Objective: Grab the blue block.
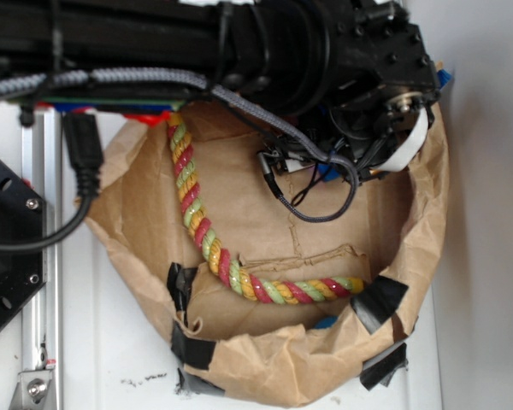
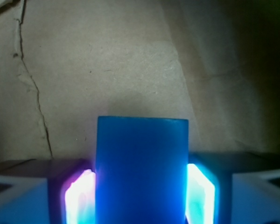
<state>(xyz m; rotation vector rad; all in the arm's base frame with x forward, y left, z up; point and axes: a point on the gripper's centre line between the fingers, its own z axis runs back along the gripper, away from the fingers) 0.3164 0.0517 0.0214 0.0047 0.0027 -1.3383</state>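
In the wrist view the blue block (image 2: 141,158) is a smooth mid-blue slab that stands between my two lit pads (image 2: 79,198) and reaches out past them. Both pads press against its long sides, so my gripper (image 2: 140,191) is shut on it. Brown paper lies behind the block. In the exterior view my gripper (image 1: 323,168) reaches down into the back right of the brown paper bag (image 1: 265,363). The black arm hides almost all of the block there.
A red, yellow and green striped rope (image 1: 197,218) curves down the bag's left side and along its front. Black tape patches (image 1: 378,303) hold the crumpled rim. A small blue lump (image 1: 325,323) peeks over the front fold. A metal rail (image 1: 41,256) runs along the left.
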